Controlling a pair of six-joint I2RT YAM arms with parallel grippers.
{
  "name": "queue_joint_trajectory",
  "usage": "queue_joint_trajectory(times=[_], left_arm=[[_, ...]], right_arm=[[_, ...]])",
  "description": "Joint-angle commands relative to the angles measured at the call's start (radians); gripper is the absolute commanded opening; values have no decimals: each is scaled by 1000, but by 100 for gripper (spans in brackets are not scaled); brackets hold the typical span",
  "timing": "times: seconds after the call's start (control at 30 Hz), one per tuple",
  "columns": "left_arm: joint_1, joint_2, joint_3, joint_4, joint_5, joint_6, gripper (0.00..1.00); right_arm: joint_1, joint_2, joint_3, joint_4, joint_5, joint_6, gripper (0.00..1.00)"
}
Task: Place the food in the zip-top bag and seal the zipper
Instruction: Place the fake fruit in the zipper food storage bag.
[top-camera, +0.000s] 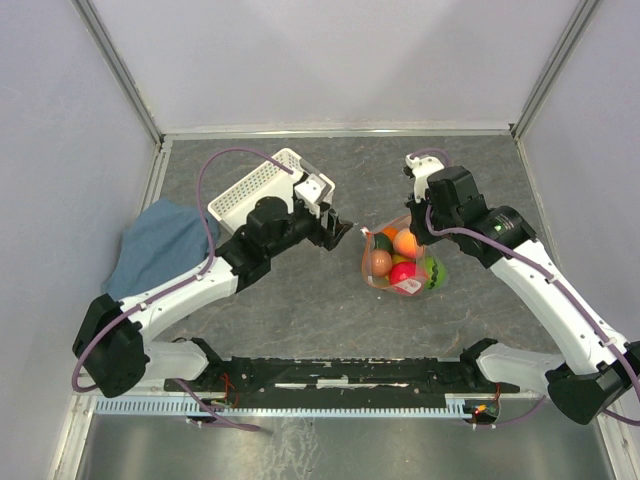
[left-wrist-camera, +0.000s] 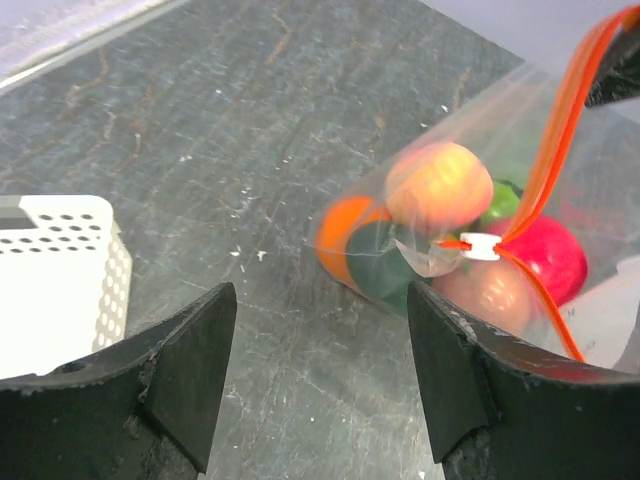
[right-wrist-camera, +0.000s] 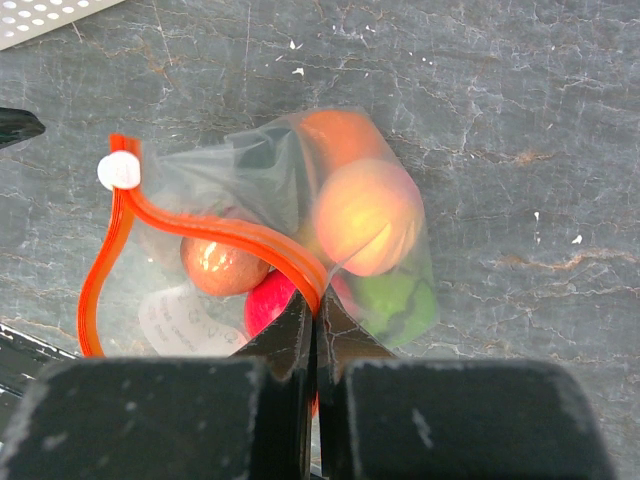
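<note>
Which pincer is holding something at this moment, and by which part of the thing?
The right pincer is shut on the zip-top bag, pinching its red-orange zipper away from the white slider. The left pincer is open and holds nothing.

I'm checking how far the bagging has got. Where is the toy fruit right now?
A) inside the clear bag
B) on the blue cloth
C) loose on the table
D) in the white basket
A: the toy fruit shows through the clear bag, whose orange zipper strip the right tool pinches.
</note>
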Motion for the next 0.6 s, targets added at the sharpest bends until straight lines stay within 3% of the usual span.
queue_joint_trajectory(times=[0.0, 0.23, 0.57], left_arm=[[29, 31, -22, 120, 205, 69, 74], [36, 142, -70, 273, 430, 197, 74], [38, 272, 5, 290, 502, 329, 74]], right_arm=[[0, 10, 64, 33, -7, -23, 1], [1, 38, 79, 32, -38, -43, 1], [1, 57, 84, 38, -71, -56, 1]])
